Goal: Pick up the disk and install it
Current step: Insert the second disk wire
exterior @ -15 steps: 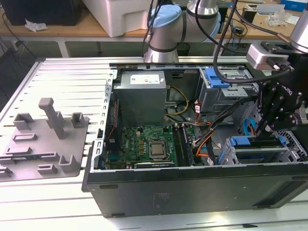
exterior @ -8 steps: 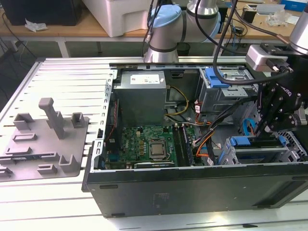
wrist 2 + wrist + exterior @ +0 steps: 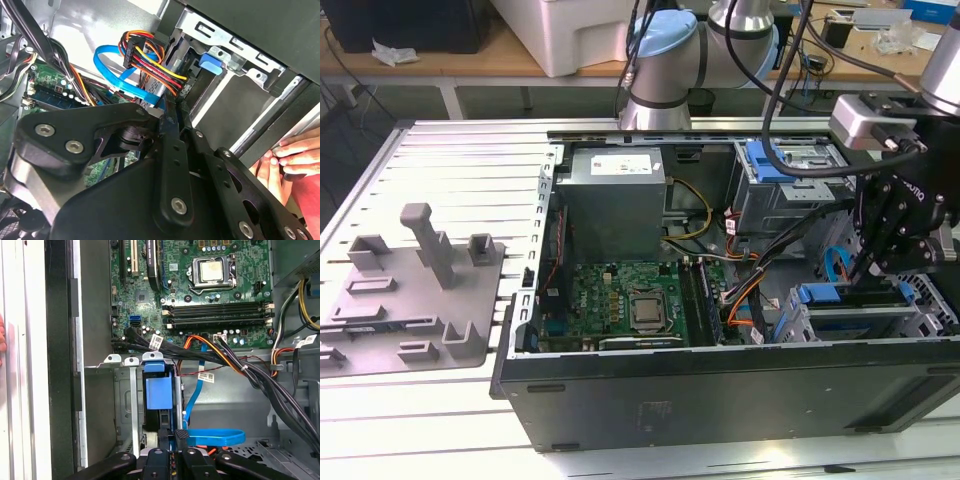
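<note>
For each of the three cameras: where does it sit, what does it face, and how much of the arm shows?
Exterior view: off the arm, looking down on the open computer case, the arm and gripper at its right.
First wrist view: on the arm, facing the motherboard and drive bay.
Second wrist view: beside the gripper linkage, facing cables; a person's hand shows.
Shared: gripper and blue cable.

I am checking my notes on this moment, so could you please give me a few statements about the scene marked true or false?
1. The gripper is down inside the open computer case. True.
2. The disk sits in the drive cage, near the fingertips. True.
3. The grey power-supply box lies on the table outside the case. False: it sits inside the case.
4. The processor socket is covered by a large fan. False: it is bare.
5. A person's hand rests at the case edge. True.
</note>
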`<state>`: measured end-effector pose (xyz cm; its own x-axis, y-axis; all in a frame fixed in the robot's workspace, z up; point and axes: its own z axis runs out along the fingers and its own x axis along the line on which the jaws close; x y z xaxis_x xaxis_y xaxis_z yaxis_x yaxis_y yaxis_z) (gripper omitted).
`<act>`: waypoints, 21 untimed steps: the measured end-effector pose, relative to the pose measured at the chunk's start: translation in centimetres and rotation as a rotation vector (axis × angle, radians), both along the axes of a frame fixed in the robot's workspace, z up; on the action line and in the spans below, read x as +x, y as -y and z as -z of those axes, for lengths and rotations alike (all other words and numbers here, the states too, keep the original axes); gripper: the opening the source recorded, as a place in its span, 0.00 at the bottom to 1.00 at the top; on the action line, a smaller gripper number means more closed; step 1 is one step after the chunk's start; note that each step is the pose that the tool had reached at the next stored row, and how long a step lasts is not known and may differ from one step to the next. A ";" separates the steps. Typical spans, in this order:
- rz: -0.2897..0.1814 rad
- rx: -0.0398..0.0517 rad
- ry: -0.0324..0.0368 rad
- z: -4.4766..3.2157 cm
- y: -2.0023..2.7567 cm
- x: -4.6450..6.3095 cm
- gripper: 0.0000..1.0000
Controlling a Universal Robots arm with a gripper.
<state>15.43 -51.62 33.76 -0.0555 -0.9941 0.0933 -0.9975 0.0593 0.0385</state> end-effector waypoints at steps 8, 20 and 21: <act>0.000 0.0000 0.0000 0.22 0.00 0.0 0.16; 0.000 -0.0001 0.0000 -0.02 0.00 0.0 0.29; 0.000 0.0002 0.0000 -0.03 -0.01 0.0 0.36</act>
